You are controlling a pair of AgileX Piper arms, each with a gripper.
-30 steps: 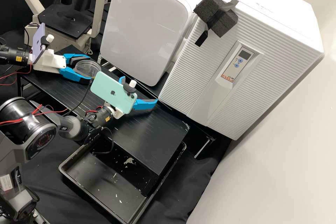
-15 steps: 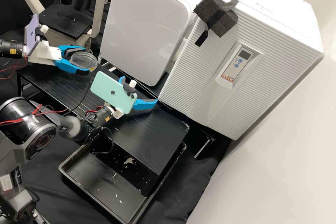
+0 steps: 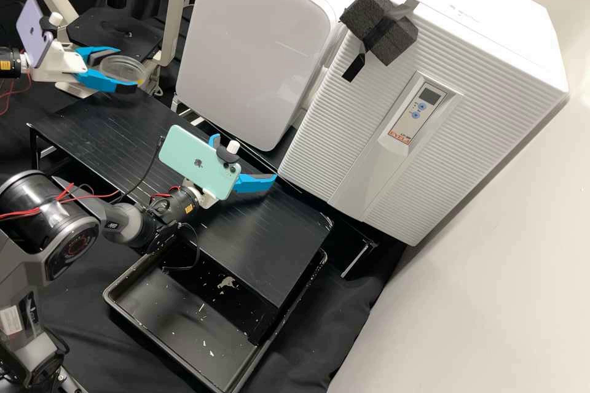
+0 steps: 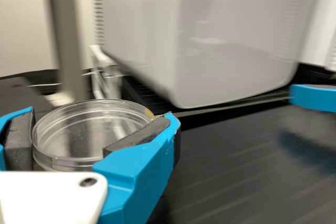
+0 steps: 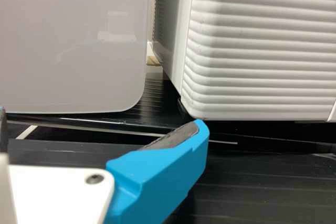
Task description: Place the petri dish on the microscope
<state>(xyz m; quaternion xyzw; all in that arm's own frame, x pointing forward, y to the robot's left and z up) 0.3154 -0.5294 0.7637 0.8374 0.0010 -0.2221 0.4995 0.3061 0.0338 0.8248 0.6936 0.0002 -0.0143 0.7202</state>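
Orange lettering (image 3: 399, 136) on control panel (image 3: 415, 112)

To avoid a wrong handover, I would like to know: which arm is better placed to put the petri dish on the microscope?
Left, I think: the left claw holds the petri dish near the microscope. The right claw is open, empty and farther away.

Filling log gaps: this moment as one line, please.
left hand: holding petri dish; microscope stage: dish not yet placed; right hand: open

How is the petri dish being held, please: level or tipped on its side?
Roughly level: the petri dish sits with its round rim facing up, between the jaws of the left gripper.
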